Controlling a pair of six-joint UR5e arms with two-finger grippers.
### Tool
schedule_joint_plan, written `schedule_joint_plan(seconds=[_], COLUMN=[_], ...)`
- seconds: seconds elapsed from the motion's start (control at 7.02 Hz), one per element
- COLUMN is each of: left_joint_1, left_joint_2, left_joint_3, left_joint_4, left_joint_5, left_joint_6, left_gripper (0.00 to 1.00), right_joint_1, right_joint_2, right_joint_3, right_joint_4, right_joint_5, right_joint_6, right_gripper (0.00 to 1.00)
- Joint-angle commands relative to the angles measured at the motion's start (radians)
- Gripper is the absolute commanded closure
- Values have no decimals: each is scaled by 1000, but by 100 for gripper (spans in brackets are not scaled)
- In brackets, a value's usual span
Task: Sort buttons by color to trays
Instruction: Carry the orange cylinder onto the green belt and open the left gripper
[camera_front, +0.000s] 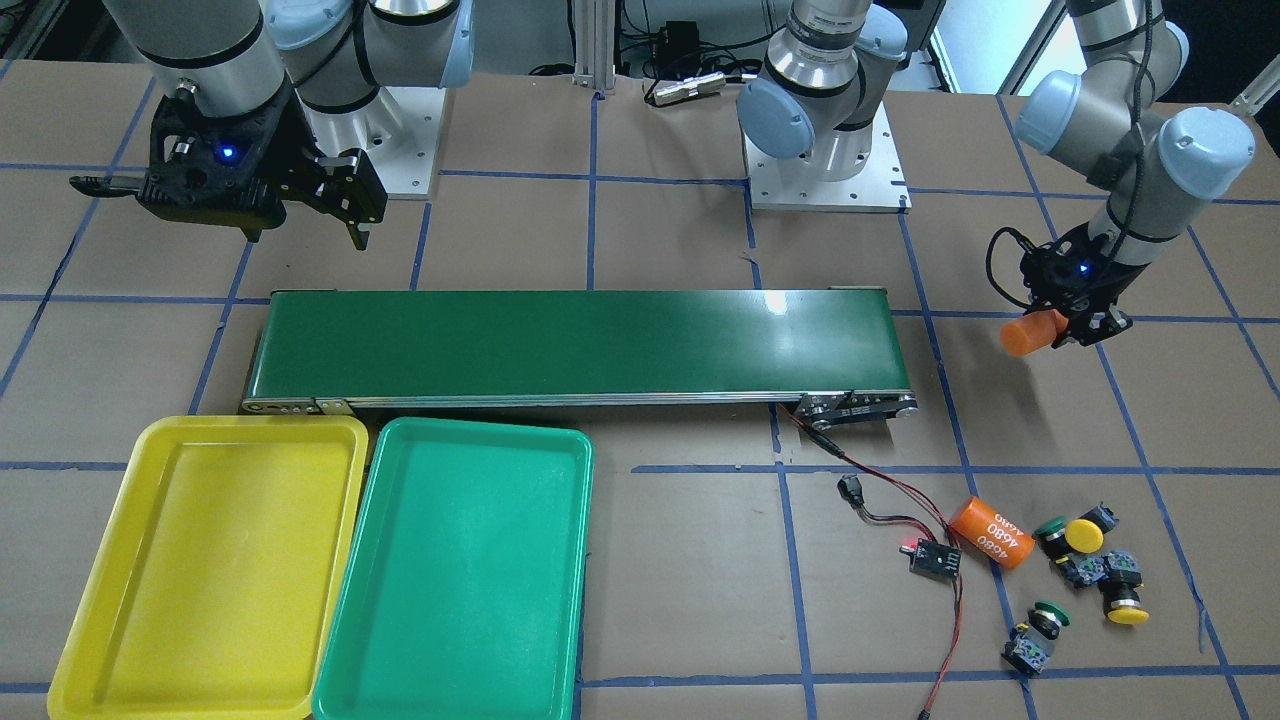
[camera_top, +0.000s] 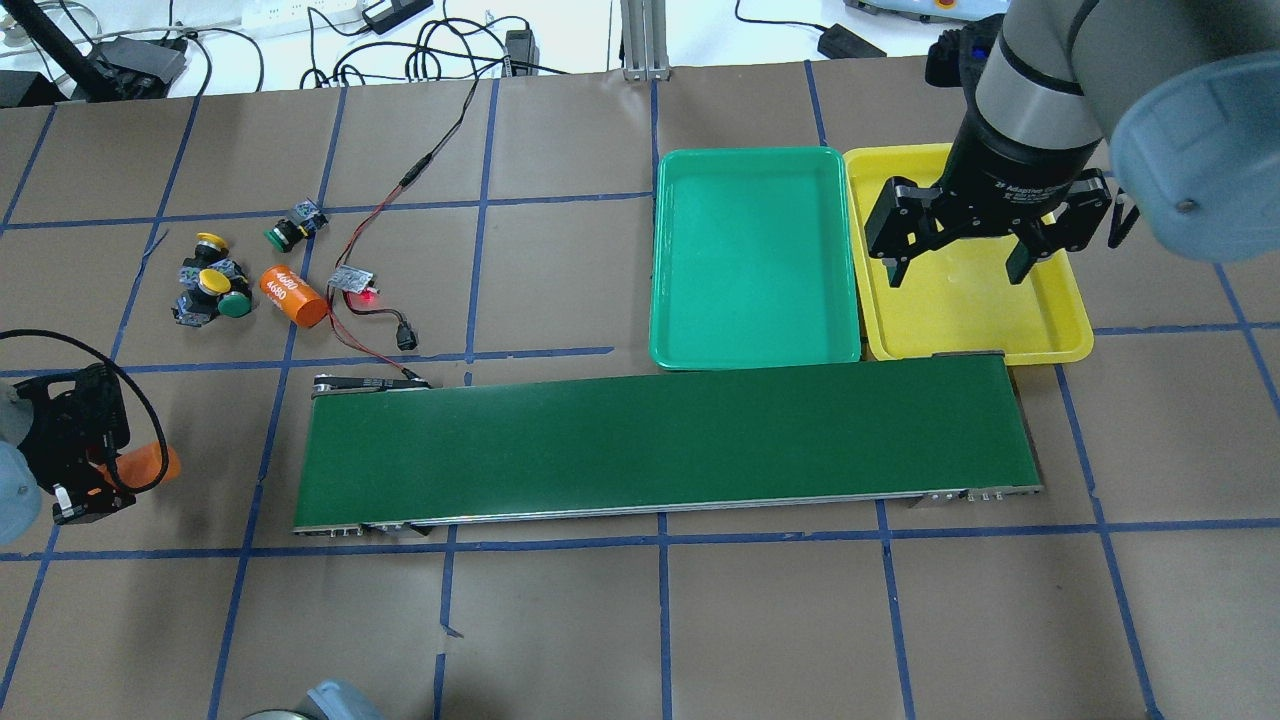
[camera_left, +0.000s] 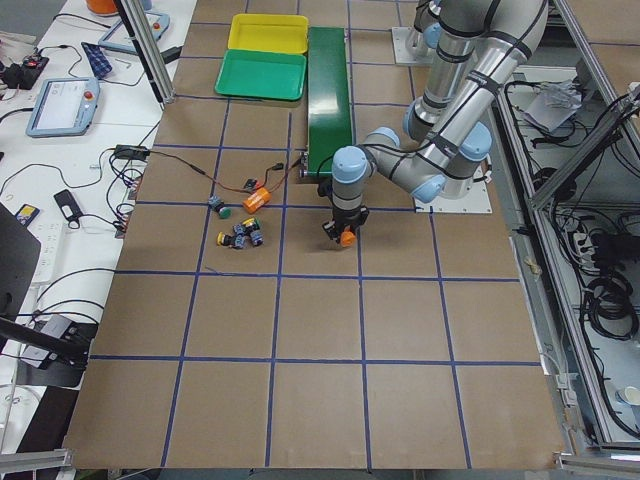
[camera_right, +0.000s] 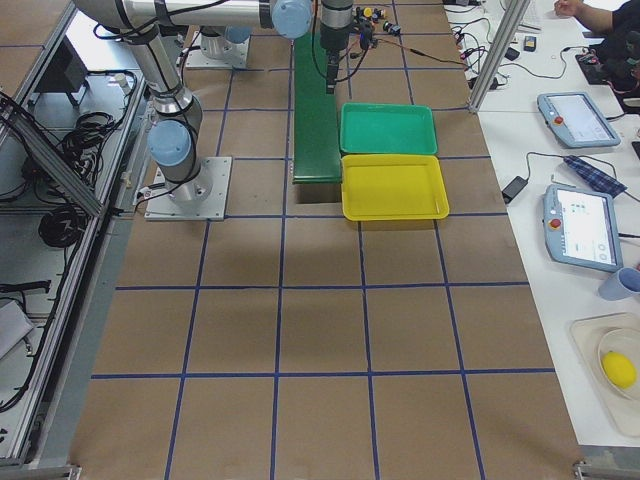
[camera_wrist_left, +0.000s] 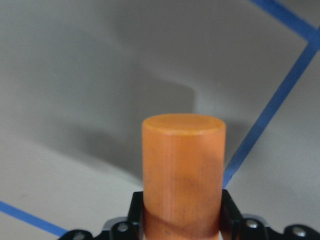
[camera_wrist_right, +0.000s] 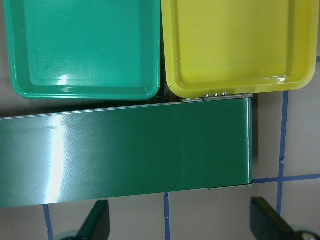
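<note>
The left gripper (camera_front: 1065, 325) is clamped on a plain orange plastic cylinder (camera_wrist_left: 182, 165), held above bare table just past the wired end of the long dark-green conveyor belt (camera_front: 580, 345). That cylinder is no button, so I'd say the hand has to be rid of it before sorting can start.

Nearest to it, off that same end of the belt on the side away from the robot, lie the four small black-bodied push-button switches, all on their sides. The two yellow-capped buttons (camera_front: 1084, 536) are bunched with one green one. The other of the green-capped buttons (camera_front: 1049, 613) lies a little apart. A second orange cylinder marked 4680 (camera_front: 990, 533) sits just beside the bunch.

The buttons look light, hard and rigid. The domed caps look smooth and apt to slip, so the black collar behind the cap seems the surer hold, and the lone green one the easiest to reach.

At the belt's other end, against its long side, the shallow green plastic tray (camera_front: 460, 570) and the shallow yellow plastic tray (camera_front: 210, 570) lie side by side with nothing in them. The right gripper (camera_top: 957, 272) hangs there, fingers wide apart.
</note>
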Motion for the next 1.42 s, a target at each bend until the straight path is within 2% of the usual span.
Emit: schedule_joint_plan(seconds=[0.0, 0.14, 0.43, 0.71, 1.0, 1.28], left_joint_1=[-215, -316, -493, -514, -520, -521], left_joint_2=[69, 71, 39, 37, 82, 68], left_joint_3=[114, 154, 149, 117, 25, -2], left_joint_4=[-204, -260, -249, -252, -236, -209], left_joint_5=[-27, -56, -60, -58, -49, -58], left_joint_6=[-28, -98, -190, -229, -230, -282], left_gripper=[100, 100, 100, 100, 100, 0], right_joint_1=[1, 1, 1, 1, 1, 1], right_joint_2=[0, 0, 0, 2, 2, 5], right_joint_3=[0, 0, 0, 0, 0, 2], right_joint_4=[5, 9, 2, 5, 9, 11], right_joint_5=[-4, -6, -6, -6, -6, -7], right_joint_6=[0, 0, 0, 0, 2, 2], right_gripper=[0, 0, 0, 0, 0, 0])
